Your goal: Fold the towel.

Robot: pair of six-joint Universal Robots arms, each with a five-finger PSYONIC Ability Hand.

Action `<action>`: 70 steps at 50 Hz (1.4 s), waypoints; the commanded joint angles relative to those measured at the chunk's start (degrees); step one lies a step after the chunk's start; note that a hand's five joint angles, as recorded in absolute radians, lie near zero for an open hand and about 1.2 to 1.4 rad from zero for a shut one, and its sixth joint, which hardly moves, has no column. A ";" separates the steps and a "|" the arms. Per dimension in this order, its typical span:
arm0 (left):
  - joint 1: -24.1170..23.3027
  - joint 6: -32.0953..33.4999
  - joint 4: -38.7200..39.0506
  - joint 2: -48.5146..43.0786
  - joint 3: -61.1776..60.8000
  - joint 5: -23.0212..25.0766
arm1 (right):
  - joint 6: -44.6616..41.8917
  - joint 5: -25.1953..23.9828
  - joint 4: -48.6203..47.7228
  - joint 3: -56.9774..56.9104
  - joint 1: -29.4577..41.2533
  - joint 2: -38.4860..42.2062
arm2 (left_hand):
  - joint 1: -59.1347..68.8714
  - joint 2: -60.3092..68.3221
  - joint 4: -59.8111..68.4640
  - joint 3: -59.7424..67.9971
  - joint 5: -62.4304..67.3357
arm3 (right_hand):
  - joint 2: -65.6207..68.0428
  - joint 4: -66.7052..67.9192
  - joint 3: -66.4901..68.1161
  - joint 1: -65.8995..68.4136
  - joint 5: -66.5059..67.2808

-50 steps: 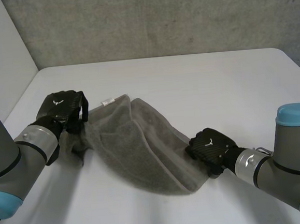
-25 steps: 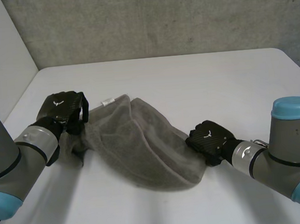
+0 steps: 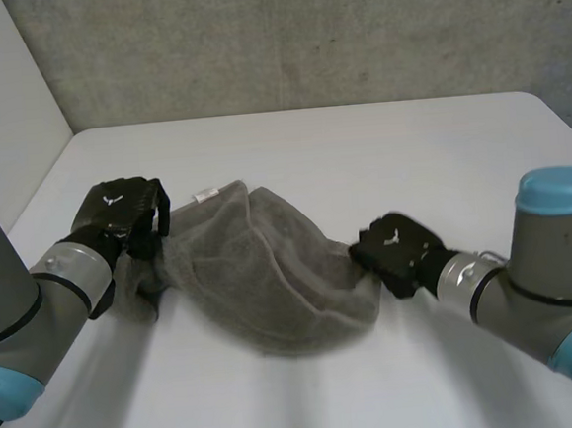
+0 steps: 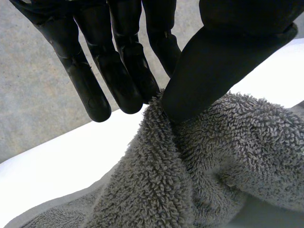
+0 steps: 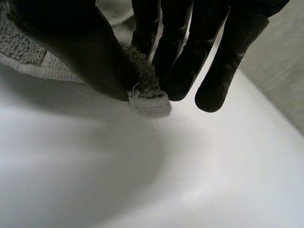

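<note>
— First entry?

— One towel [image 3: 272, 284], grey terry. It is bunched into a slack, sagging heap on the white table [image 3: 379, 137], slung between the two hands, with its belly resting on the tabletop. There is a small white label [image 3: 204, 195] on its far edge, just beside the left hand.

— Second?

— One left hand [image 3: 119, 212], black, on a grey arm with a light-blue cap. It is closed on one end of the towel. Seen from its wrist, the thumb presses a ridge of pile against the fingers [image 4: 124, 80] in a firm pinch. The outer fingers run straight, their tips clear of the cloth. The rest of the towel falls away under the palm in thick folds.

— Third?

— One right hand [image 3: 396, 250], same make, at the opposite end of the towel and well apart from the left. From its wrist, a hemmed corner [image 5: 149, 100] is nipped between thumb and fingers, its tip poking out just past the thumb. One finger stands off to the side, touching nothing. I cannot tell whether the corner touches the table.

— Surroundings?

— A rough grey wall [image 3: 302, 34] beyond the table's far edge.
</note>
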 commanded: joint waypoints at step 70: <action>-12.34 8.44 -18.81 -41.36 49.85 1.07 | 2.52 5.88 16.24 -2.01 -4.68 -6.72 | -30.43 -31.83 -31.87 -31.72 -30.70 | 5.21 3.42 3.81 5.01 3.72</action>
